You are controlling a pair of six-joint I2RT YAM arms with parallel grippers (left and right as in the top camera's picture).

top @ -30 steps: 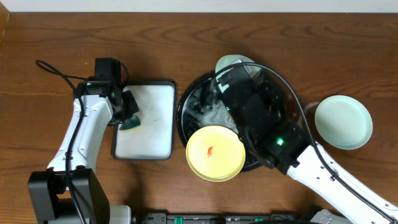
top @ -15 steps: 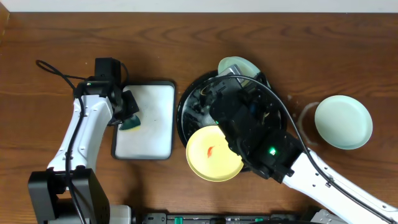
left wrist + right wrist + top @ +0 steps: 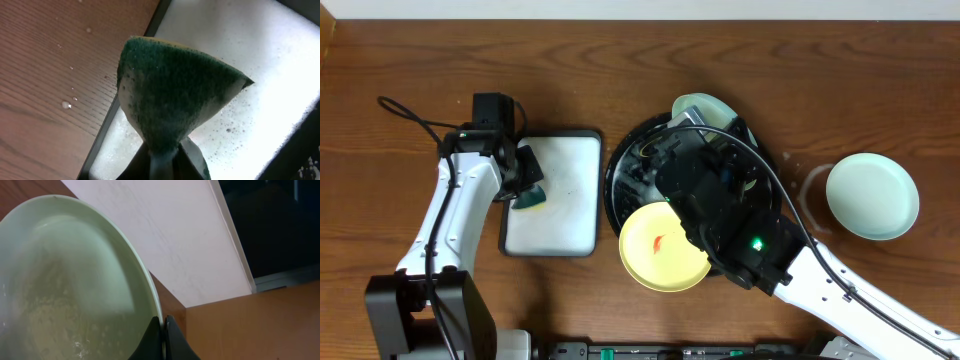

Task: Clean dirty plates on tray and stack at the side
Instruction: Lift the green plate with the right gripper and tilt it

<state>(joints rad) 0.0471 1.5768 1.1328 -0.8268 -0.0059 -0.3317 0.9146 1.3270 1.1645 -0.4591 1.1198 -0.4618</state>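
Between the right jaws, a mint-green plate (image 3: 75,280) is pinched by its rim.

Brown wood-grain table (image 3: 410,60) fills the overhead view, evenly lit, with a pale strip (image 3: 640,8) along its far edge. Right wrist view: white panel (image 3: 165,240) running diagonally, dark recess (image 3: 270,225) to its right, orange-brown surface (image 3: 250,325) below.

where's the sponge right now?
Overhead view, left side: the sponge is pinched in the left tool, over the left edge of the white tray.
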